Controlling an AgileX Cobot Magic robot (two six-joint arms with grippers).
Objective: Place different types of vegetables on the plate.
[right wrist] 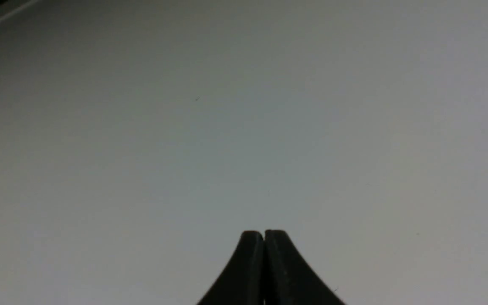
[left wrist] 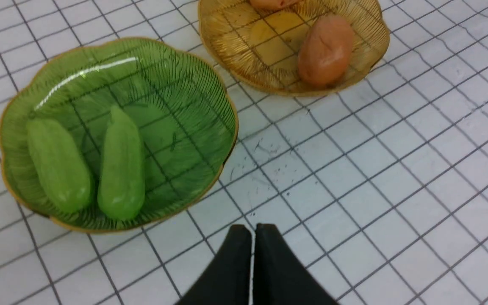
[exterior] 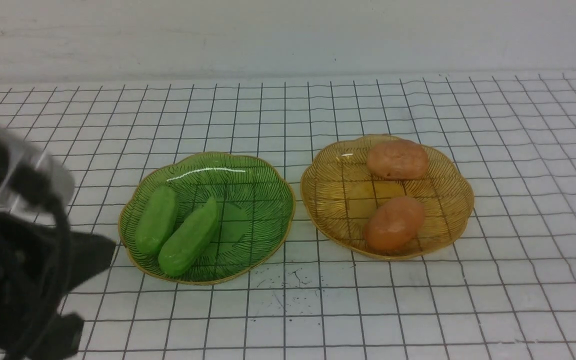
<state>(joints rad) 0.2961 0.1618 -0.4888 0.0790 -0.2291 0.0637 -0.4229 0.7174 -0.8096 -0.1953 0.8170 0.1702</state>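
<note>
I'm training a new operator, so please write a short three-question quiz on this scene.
1. Multiple choice: Which plate holds the two green vegetables?
a) the amber plate
b) the green plate
c) neither

2. True or false: The left hand is gripping one of the orange-brown lumps.

3. Fill in the blank: In the front view, the amber plate lies to the ____ of the green plate.

Key: 1 b; 2 false; 3 right

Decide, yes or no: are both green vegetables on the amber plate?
No, both green vegetables lie on the green plate.
</note>
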